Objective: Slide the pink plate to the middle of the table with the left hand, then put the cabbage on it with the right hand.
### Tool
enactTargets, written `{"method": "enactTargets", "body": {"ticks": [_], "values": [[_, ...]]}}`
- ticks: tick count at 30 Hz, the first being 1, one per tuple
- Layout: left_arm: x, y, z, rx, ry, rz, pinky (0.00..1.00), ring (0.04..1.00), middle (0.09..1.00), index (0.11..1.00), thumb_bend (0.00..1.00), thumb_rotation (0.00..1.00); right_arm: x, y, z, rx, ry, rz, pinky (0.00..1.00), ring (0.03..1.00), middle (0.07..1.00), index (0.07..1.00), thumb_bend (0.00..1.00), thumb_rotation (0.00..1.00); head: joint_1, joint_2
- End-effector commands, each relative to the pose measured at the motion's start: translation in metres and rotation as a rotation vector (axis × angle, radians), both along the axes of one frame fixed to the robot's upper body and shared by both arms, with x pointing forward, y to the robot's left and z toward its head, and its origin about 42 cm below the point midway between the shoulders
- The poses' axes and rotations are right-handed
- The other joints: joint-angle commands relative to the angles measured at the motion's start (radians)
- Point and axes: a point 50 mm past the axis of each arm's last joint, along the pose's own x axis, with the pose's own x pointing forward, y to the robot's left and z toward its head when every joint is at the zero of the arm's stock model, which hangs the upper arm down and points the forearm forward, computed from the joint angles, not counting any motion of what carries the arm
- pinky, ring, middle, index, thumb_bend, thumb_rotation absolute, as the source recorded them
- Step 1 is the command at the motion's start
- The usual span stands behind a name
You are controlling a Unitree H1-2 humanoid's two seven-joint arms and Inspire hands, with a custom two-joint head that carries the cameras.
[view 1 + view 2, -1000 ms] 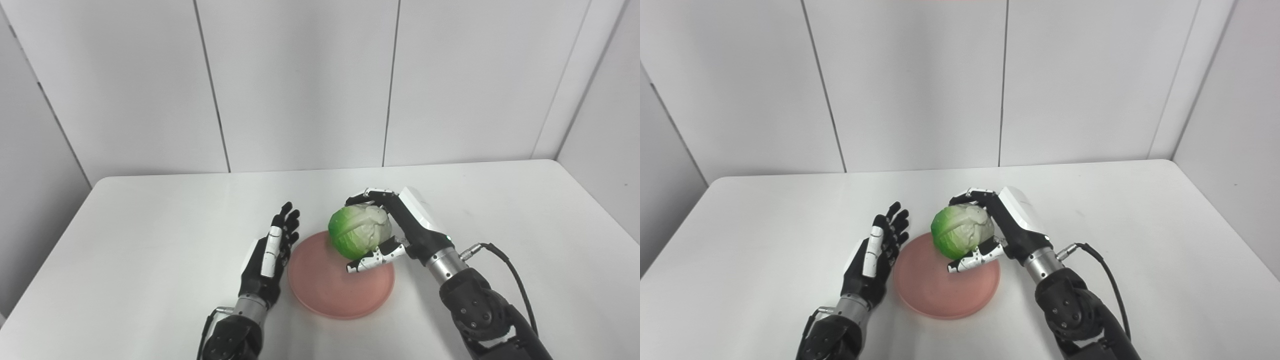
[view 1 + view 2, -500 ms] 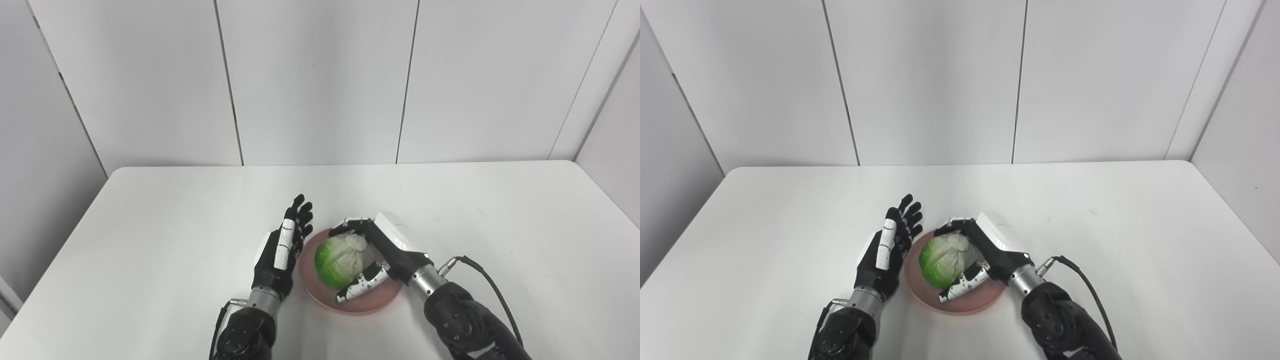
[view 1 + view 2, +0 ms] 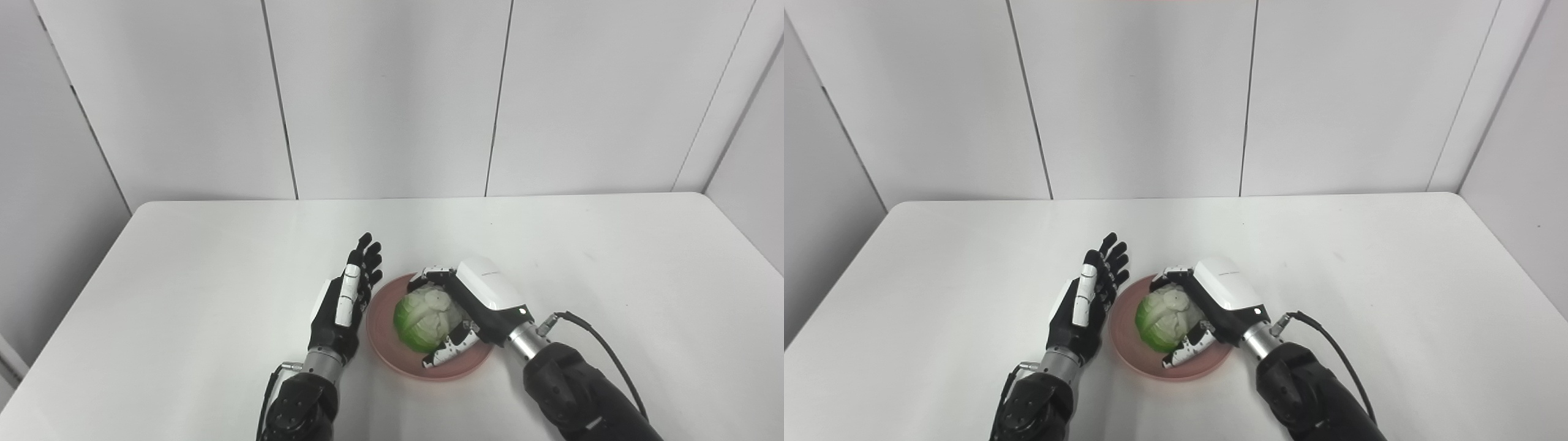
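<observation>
Pink plate [image 3: 392, 352] is noted near the middle of the white bench [image 3: 184, 275], somewhat toward its near edge. The cabbage [image 3: 425, 313] is seen within the plate's outline and appears to be resting on it, though contact underneath is hidden. The right hand [image 3: 474, 312] is closed around the cabbage, with fingers [image 3: 432, 274] curled over the far side and the thumb [image 3: 450, 350] pressed under the near side. The left hand [image 3: 343, 303] is held flat and spread just beside the plate's left rim, gripping nothing; whether it touches the rim cannot be told.

The step in hand is judged to be the release of the cabbage. It is recommended that the cabbage be confirmed seated on the plate before the fingers are spread, since a round head may roll if dropped or nudged. The fingers and thumb should be opened together, then the hand lifted clear toward the right edge of the bench without the cabbage being brushed. The thumb lies low over the plate's near rim, so a dragging withdrawal could shift the plate. The left hand is best kept where it is, as a stop against sliding.
</observation>
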Motion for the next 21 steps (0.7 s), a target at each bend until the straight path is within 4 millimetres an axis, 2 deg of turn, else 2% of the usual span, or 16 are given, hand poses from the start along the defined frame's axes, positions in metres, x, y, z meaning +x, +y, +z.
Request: {"method": "enactTargets", "body": {"ticks": [1, 3, 7, 12, 15, 19, 21], "values": [[-0.009, 0.001, -0.013, -0.004, 0.023, -0.001, 0.99, 0.991, 0.975, 0.974, 0.78, 1.00, 0.003, 0.004, 0.027, 0.044, -0.119, 0.027, 0.62, 0.717, 0.793, 0.791, 0.65, 0.38, 0.001, 0.000], [-0.009, 0.001, -0.013, -0.007, 0.024, 0.000, 0.97, 0.983, 0.971, 0.972, 0.79, 1.00, 0.002, 0.005, 0.029, 0.054, -0.131, 0.021, 0.69, 0.795, 0.857, 0.848, 0.65, 0.48, -0.002, 0.000], [-0.008, 0.001, -0.013, -0.018, 0.022, 0.006, 0.96, 0.970, 0.960, 0.959, 0.80, 1.00, -0.001, 0.004, 0.033, 0.080, -0.128, 0.015, 0.73, 0.836, 0.890, 0.875, 0.65, 0.51, -0.005, 0.001], [-0.007, 0.004, -0.010, -0.023, 0.025, -0.004, 0.98, 0.982, 0.966, 0.964, 0.80, 1.00, -0.004, -0.002, 0.031, 0.156, -0.084, 0.014, 0.84, 0.926, 0.948, 0.920, 0.68, 0.60, -0.006, 0.000], [-0.007, 0.007, -0.008, -0.016, 0.018, -0.009, 1.00, 0.993, 0.972, 0.970, 0.78, 1.00, -0.007, -0.008, 0.027, 0.195, -0.051, 0.015, 0.86, 0.937, 0.958, 0.927, 0.67, 0.69, -0.014, -0.001], [-0.008, 0.012, -0.004, 0.006, 0.015, -0.013, 1.00, 0.999, 0.976, 0.977, 0.78, 1.00, -0.013, -0.017, 0.017, 0.284, -0.004, -0.017, 0.88, 0.941, 0.961, 0.920, 0.72, 0.72, -0.014, -0.001], [-0.008, 0.017, -0.001, 0.024, 0.009, -0.011, 1.00, 1.000, 0.981, 0.982, 0.78, 1.00, -0.019, -0.021, 0.010, 0.366, 0.023, -0.047, 0.84, 0.941, 0.980, 0.960, 0.74, 0.76, -0.013, -0.001]]}}
